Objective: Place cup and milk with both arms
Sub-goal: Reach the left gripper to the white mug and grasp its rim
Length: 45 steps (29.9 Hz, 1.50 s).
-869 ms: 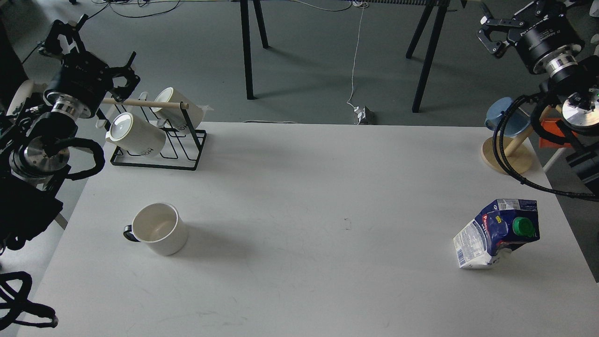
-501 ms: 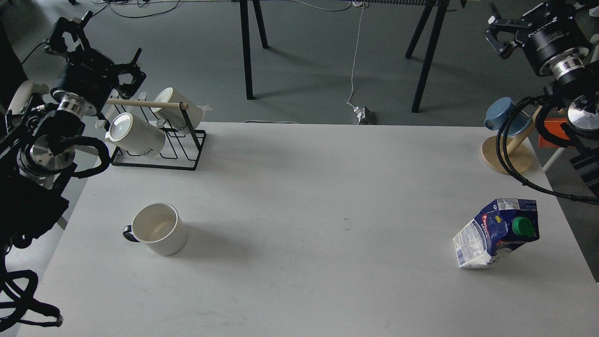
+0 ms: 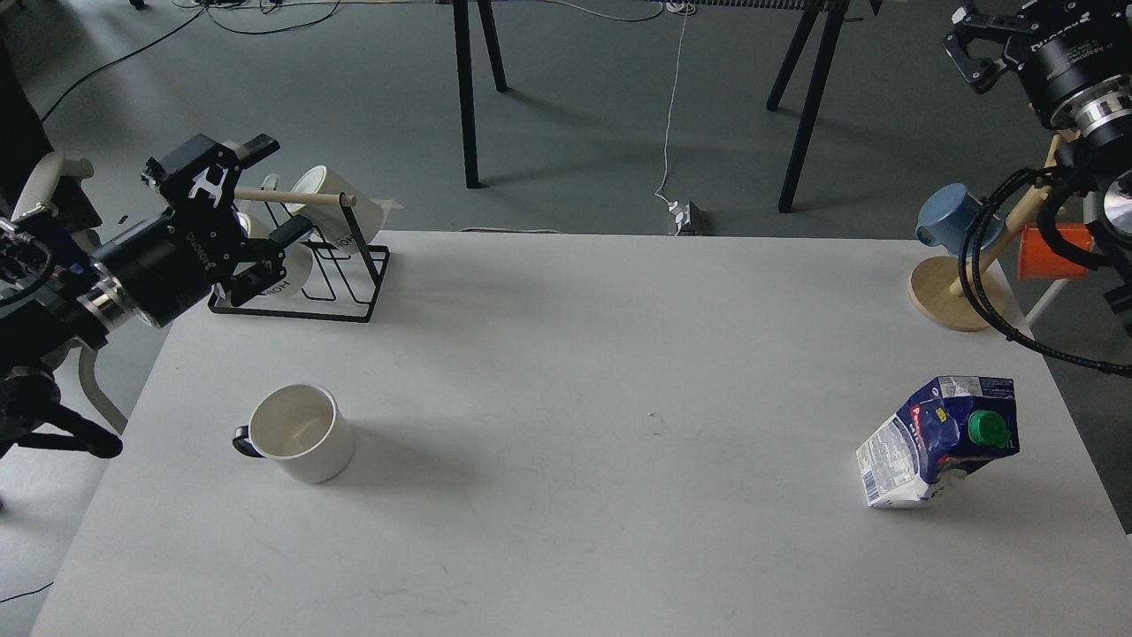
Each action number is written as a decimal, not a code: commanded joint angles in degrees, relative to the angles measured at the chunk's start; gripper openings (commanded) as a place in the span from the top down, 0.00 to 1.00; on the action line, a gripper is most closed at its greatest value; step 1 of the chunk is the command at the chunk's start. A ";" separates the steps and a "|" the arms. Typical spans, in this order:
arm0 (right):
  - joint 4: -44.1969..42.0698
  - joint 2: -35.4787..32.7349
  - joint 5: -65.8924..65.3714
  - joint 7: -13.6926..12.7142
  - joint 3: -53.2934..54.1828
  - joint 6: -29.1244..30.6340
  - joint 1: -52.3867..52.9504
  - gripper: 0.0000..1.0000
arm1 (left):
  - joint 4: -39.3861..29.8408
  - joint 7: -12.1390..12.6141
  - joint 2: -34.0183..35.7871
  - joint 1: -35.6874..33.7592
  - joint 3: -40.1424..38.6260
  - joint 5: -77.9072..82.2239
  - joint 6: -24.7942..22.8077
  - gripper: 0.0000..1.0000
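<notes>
The cup [image 3: 299, 433], a plain white mug with a small black handle on its left, stands upright on the left part of the white table [image 3: 584, 354]. The milk [image 3: 940, 441], a dented blue and white carton with a green cap, stands leaning at the right. My left gripper [image 3: 276, 190] is open and empty. It points right, right in front of the wire rack, well behind the cup. My right gripper [image 3: 990, 22] is at the top right corner, high beyond the table and far behind the milk. It is partly cut off, looks open, and is empty.
A black wire rack [image 3: 354, 292] with lettered cream mugs stands at the back left corner. A wooden mug tree [image 3: 959, 296] with a blue mug [image 3: 951, 217] and an orange mug [image 3: 1052, 252] stands at the back right. Black table legs stand on the floor behind.
</notes>
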 commanded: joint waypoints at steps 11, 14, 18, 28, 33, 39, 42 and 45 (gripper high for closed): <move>3.81 -1.70 -0.01 0.05 3.32 0.00 -7.79 0.00 | -8.41 -7.42 12.46 13.41 0.68 43.56 14.59 0.06; 3.81 -1.26 -0.01 0.05 3.94 0.00 -7.79 0.00 | -7.71 -7.16 11.58 13.68 1.04 55.35 20.75 0.06; 4.34 -1.00 -0.01 0.05 4.99 0.00 -7.70 0.00 | -4.82 -6.37 7.72 13.07 3.93 71.96 23.75 0.06; 4.51 -2.67 -0.09 0.05 4.99 0.00 -7.70 0.00 | 5.30 -6.81 0.50 12.98 4.20 92.15 29.03 0.11; 4.51 -2.75 -0.09 0.05 4.90 0.00 -7.79 0.00 | 5.30 -6.81 0.33 13.06 4.20 92.15 28.85 0.35; 4.51 -2.75 -0.09 -0.03 4.90 0.00 -7.79 0.00 | 6.27 -6.55 -0.99 13.15 4.29 92.15 28.76 0.46; 4.51 -2.75 -0.09 -0.03 4.90 0.00 -7.79 0.00 | 6.36 -6.28 -1.78 13.15 4.29 92.15 28.85 0.45; 4.51 -3.10 -0.09 -0.03 4.99 0.00 -7.79 0.00 | 6.36 -5.84 -1.78 13.42 4.29 92.15 28.85 0.45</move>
